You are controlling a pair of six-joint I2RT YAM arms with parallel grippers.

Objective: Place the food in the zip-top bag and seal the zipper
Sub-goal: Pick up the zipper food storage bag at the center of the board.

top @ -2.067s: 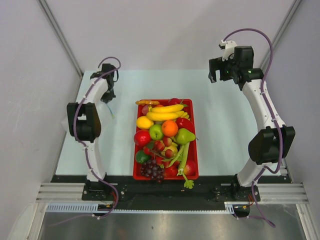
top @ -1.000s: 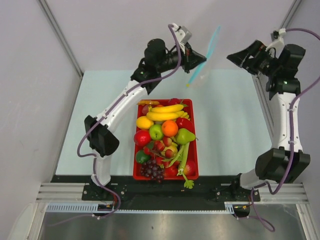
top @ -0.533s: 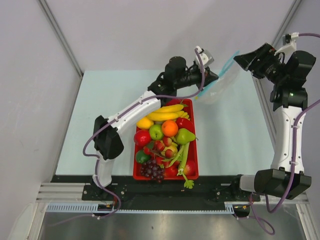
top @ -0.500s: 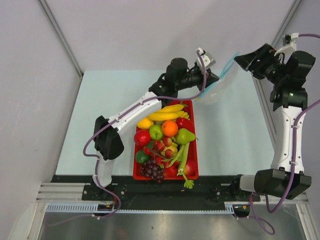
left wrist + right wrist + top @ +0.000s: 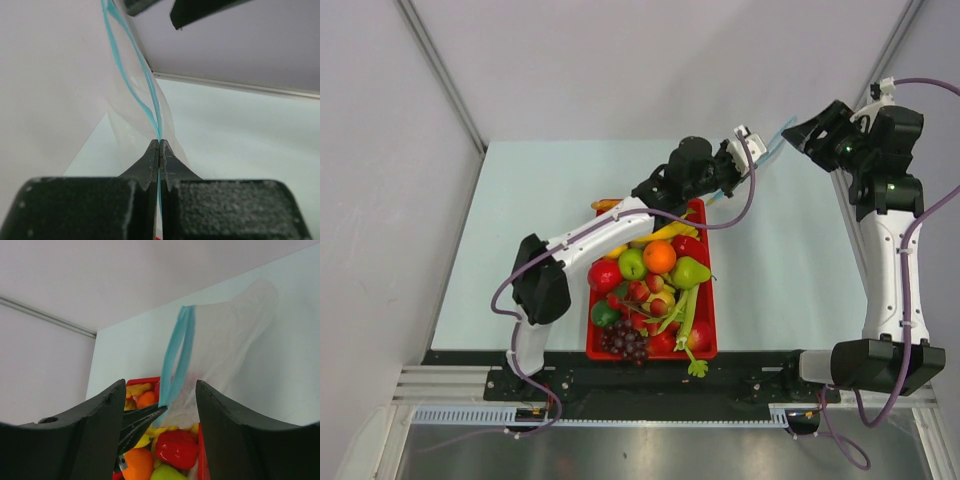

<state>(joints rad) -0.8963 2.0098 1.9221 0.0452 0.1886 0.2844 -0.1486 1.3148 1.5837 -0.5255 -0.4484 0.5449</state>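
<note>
My left gripper [image 5: 159, 142] pinches the bag [image 5: 225, 340] at its zipper [image 5: 179, 350], aloft near the tray's [image 5: 713, 320] far corner, while my spread right gripper [image 5: 160, 390] faces it; closing off-line, I risk clamping both sides together or yanking it free.

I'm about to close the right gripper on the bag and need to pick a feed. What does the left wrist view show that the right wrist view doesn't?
Left wrist only: a close look at the left gripper, shut on the zipper, with the two teal tracks spreading apart above the pinch.

Right wrist only: the right gripper is open, its fingers framing the zipper but apart from it. The food lies in the red tray below.

Both: the zip-top bag, the left gripper's pinch on its zipper, and the table.
</note>
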